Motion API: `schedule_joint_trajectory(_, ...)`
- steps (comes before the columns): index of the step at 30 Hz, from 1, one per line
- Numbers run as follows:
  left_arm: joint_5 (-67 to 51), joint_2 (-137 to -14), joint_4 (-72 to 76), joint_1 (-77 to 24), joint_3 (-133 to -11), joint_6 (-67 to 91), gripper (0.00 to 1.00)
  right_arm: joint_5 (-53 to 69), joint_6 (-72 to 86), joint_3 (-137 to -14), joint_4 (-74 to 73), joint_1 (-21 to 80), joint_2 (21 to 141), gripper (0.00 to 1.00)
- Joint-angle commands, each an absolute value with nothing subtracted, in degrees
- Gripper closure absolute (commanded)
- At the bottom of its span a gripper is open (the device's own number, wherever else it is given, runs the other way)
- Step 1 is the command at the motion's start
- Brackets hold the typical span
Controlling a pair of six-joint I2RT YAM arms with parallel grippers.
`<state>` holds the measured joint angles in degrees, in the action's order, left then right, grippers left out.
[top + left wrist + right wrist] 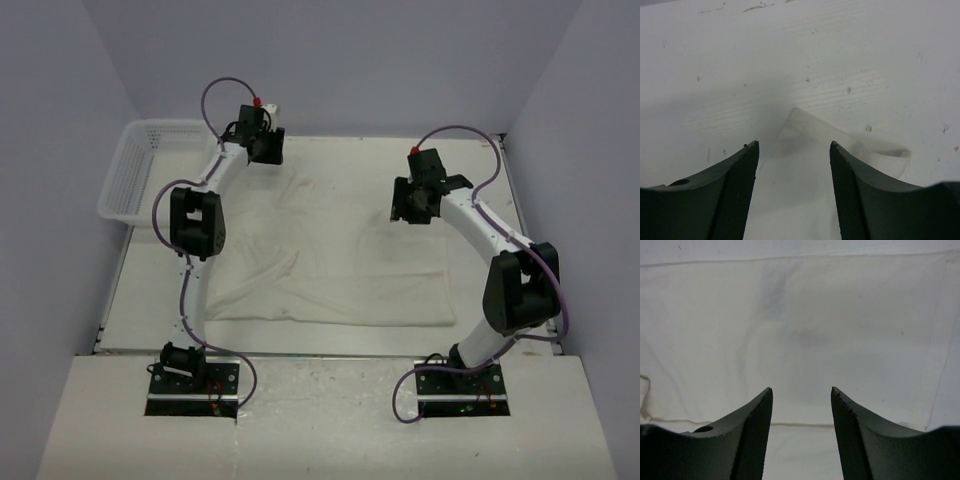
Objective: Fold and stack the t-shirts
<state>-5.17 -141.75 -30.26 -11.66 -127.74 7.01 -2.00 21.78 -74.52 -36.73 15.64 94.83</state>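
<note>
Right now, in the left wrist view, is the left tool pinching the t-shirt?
No, the left tool stands open with nothing between its sides, and the t-shirt corner lies loose on the table below it.

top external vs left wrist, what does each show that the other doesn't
Only the top external view shows the whole t-shirt partly folded, the white mesh basket at the far left, and the right gripper above the shirt. Only the left wrist view shows the textured finger pads up close, a fabric corner lying loose below the open jaws, and small specks on the table. Both show the left gripper, part of the shirt and the pale table.
</note>
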Motion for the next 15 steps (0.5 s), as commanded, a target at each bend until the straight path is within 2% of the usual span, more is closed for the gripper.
schedule_joint_trajectory(1, -5.2, -143.4, -27.1, -11.8, -131.1, 3.0, 0.41, -1.3, 21.6, -73.7, -34.5, 15.0, 91.0, 0.48)
schedule_joint_trajectory(11, -0.3, -147.5, -26.0, -12.0, -130.8, 1.2, 0.34, -1.0, 22.1, -73.5, -33.8, 13.5, 90.9, 0.48)
schedule_joint_trajectory(15, -2.2, -147.7, -23.1, -12.1, -130.2, 1.0, 0.33, -0.7, 22.2, -72.9, -33.5, 13.3, 89.5, 0.48)
